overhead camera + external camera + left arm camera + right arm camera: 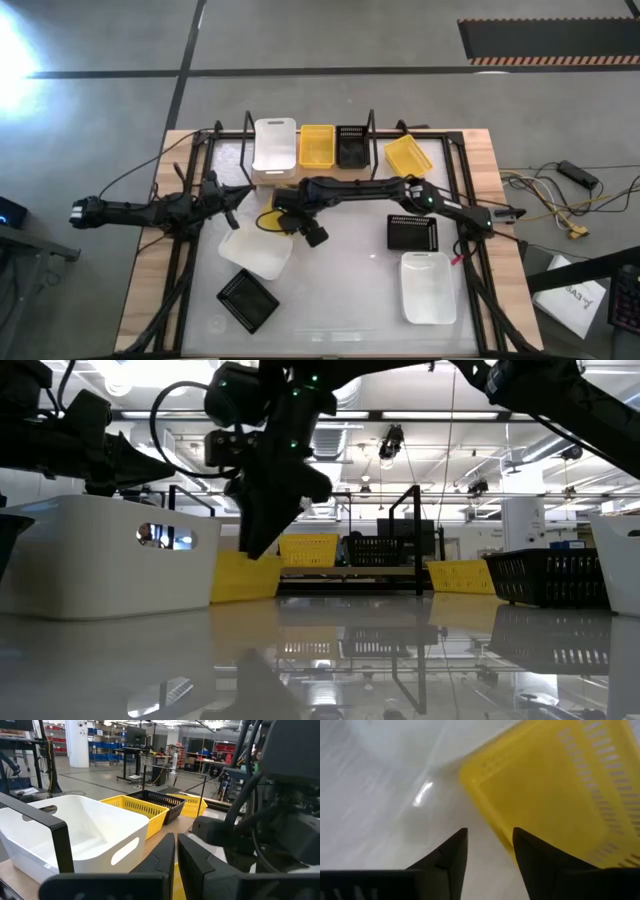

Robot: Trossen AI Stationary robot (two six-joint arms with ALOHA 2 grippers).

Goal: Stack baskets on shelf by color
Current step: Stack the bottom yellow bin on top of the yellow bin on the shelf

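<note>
On the shelf [263, 180] at the table's far side stand a white basket [274, 148], a yellow basket [317, 145] and a black basket [351, 145], side by side. Another yellow basket [268, 218] lies on the table near the middle. My right gripper [490, 847] hangs open just above this basket's edge [485, 805], slanting down, and touches nothing that shows. My left gripper [175, 860] waits shut at the left, pointing level toward the shelf.
On the table lie a white basket [257, 252] and a black one [247, 299] at the near left. A black one [412, 232] and a white one [428, 288] lie at the right. A tilted yellow one [408, 155] lies beside the shelf's right end.
</note>
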